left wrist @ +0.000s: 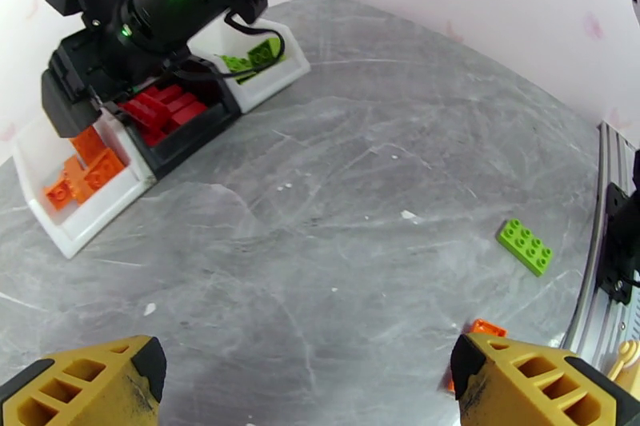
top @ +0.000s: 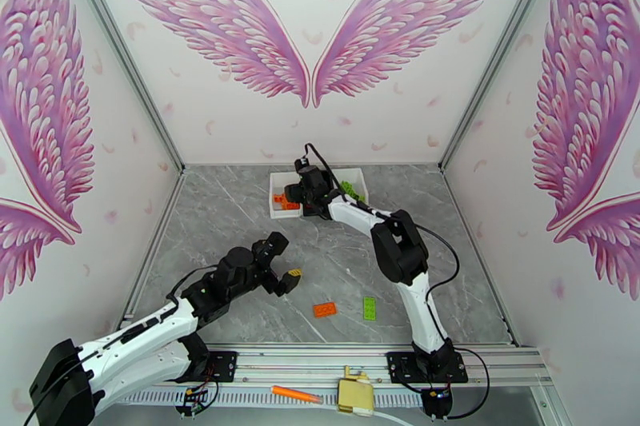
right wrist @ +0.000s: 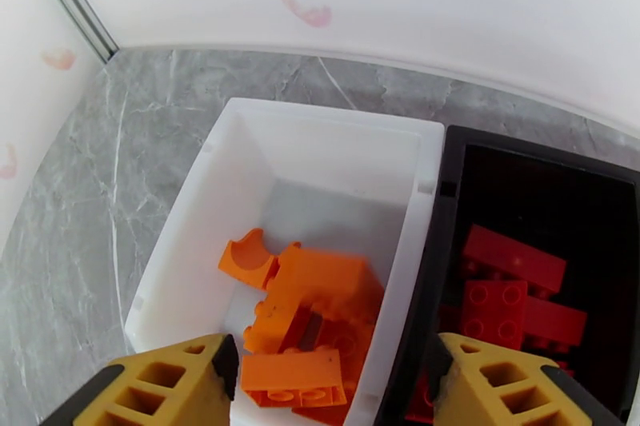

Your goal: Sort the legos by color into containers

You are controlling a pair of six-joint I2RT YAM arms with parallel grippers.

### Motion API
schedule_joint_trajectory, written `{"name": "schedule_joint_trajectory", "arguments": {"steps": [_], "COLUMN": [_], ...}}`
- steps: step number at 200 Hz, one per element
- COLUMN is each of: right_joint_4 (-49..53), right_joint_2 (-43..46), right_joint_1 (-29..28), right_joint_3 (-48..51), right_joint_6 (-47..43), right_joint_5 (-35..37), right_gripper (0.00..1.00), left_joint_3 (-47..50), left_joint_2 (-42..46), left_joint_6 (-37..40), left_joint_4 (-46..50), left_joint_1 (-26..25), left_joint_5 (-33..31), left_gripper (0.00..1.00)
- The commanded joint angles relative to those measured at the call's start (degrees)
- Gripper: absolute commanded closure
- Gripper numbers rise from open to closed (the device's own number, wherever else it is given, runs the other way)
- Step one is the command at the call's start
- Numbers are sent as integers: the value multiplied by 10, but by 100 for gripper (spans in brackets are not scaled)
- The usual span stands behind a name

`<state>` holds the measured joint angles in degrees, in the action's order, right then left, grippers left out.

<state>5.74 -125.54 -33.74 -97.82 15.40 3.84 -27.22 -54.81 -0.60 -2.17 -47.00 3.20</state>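
R jaws released, empty, over white bin [right wrist: 336, 117] w/ orange legos [right wrist: 320, 292] at counter's far edge. L jaws wide, empty, above loose orange brick [top: 325, 309]; green brick [top: 370, 307] beside it, nr near edge. Risk: off-centre L descent could skid the brick away.

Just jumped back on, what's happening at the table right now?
The right gripper hangs open and empty over the white bin of orange bricks, beside the black bin of red bricks. The left gripper, open too, hovers above the table near a loose orange brick and a loose green brick.
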Motion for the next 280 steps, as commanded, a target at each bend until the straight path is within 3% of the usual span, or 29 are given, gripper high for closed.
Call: {"name": "schedule_joint_trajectory", "arguments": {"steps": [1, 65, 98, 183, 228, 280], "right_joint_4": [-50, -103, -108, -106, -103, -106], "right_joint_2": [87, 197, 218, 216, 218, 229], "right_joint_1": [12, 42, 56, 61, 63, 63], "right_joint_3": [59, 208, 240, 249, 252, 268], "right_joint_6": [11, 15, 17, 22, 16, 18], "right_joint_5": [-5, 44, 54, 51, 52, 56], "right_gripper": [27, 20, 20, 20, 19, 19], "left_joint_3": [11, -6, -25, -90, -118, -124], "left_joint_2": [-15, -108, -173, -315, -349, -372], "left_joint_6": [1, 25, 45, 91, 112, 112], "left_joint_4": [-23, -30, -26, 8, 32, 34], "left_joint_1": [-41, -168, -203, -192, -161, -146], "left_joint_5": [-16, -55, -44, -16, 51, 67], "left_gripper": [1, 1, 1, 7, 27, 46]}}
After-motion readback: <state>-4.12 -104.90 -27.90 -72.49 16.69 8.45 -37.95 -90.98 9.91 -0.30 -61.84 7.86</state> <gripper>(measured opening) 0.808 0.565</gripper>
